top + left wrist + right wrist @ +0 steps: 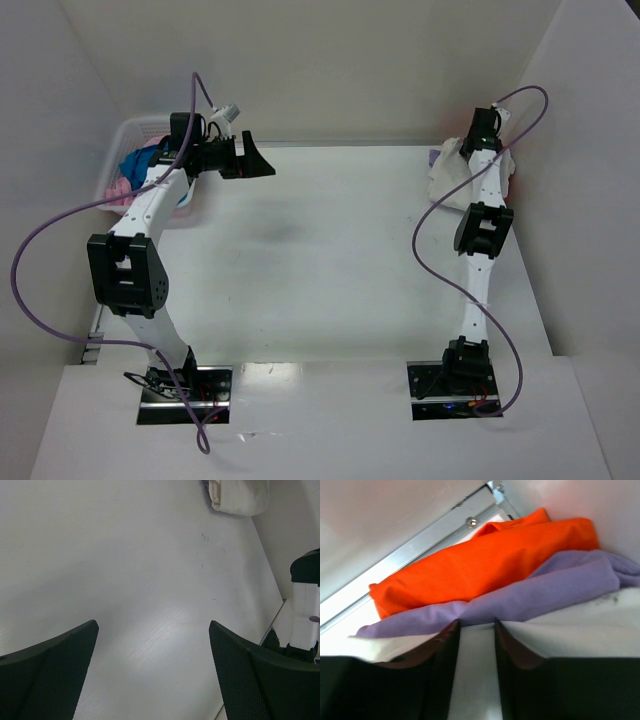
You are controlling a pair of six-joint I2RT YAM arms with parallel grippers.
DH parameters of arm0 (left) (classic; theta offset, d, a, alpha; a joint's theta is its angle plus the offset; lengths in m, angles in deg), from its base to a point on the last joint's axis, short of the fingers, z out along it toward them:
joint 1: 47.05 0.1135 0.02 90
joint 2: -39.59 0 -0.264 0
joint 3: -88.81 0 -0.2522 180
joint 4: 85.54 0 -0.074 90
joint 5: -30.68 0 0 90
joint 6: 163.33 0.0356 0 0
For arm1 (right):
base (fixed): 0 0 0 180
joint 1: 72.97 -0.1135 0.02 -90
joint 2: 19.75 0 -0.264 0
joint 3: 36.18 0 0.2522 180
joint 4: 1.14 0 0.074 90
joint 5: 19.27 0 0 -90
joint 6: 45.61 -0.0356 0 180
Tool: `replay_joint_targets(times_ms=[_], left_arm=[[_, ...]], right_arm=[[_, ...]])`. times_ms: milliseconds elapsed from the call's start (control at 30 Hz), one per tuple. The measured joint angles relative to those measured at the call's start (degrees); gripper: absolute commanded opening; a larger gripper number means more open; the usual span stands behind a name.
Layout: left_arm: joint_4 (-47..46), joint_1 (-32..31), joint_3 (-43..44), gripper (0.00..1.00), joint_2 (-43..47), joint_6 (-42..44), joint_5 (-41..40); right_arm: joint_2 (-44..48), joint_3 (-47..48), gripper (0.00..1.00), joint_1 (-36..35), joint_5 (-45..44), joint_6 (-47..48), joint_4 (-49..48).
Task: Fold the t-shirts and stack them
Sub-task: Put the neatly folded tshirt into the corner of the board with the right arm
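Cream-white shirt: folded, uppermost on the pile in the far right corner.
Lavender shirt: folded, touching the cream-white one.
Orange shirt: folded, against the lavender one.
Blue shirt: crumpled in the basket, far left.
Pink shirt: crumpled beside the blue one.

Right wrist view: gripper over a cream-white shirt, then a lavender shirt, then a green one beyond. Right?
No: the farthest shirt is orange, not green, as the right wrist view shows. The cream-white shirt and lavender shirt are as stated.

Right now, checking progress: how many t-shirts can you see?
5: orange, lavender, cream-white piled far right; blue and pink in the left basket. More may be hidden.
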Motion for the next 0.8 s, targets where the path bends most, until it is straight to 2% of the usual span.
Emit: replay_joint_targets(times_ms=[100, 233, 367, 400, 433, 533, 633, 800], left_arm=[[0.0, 0.0, 0.0, 0.99, 0.0, 0.1, 0.0], [0.0, 0.0, 0.0, 0.99, 0.0, 0.1, 0.0], [0.1, -0.6, 0.0, 0.99, 1.2, 0.5, -1.2], [0.2, -0.7, 0.0, 0.99, 2.0, 0.7, -1.7], [0.3, -0.8, 0.0, 0.99, 3.0, 1.2, -2.3], [0.5, -1.0, 0.0, 0.99, 7.1, 2.2, -4.2], [0.4, -1.1, 0.3, 0.99, 11.8, 3.1, -6.4], [-0.1, -1.1, 0.4, 0.99, 18.1, 2.7, -10.7]], right_arm=[[-0.1, 0.8, 0.51, 0.2, 2.0, -0.1, 0.2], [-0.1, 4.3, 0.52, 0.2, 5.0, -0.2, 3.3], [3.5, 2.9, 0.72, -0.1, 6.8, 0.1, 4.7], [5.6, 0.8, 0.84, -0.3, 7.3, 0.3, 4.8], [8.2, -1.6, 0.89, -0.5, 7.8, 0.4, 4.6], [19.3, -11.8, 1.0, -1.6, 9.2, 1.1, 4.1], [35.3, -27.0, 1.0, -3.4, 9.7, 1.4, 0.4], [68.2, -59.1, 1.0, -7.1, 9.5, 0.6, -11.5]])
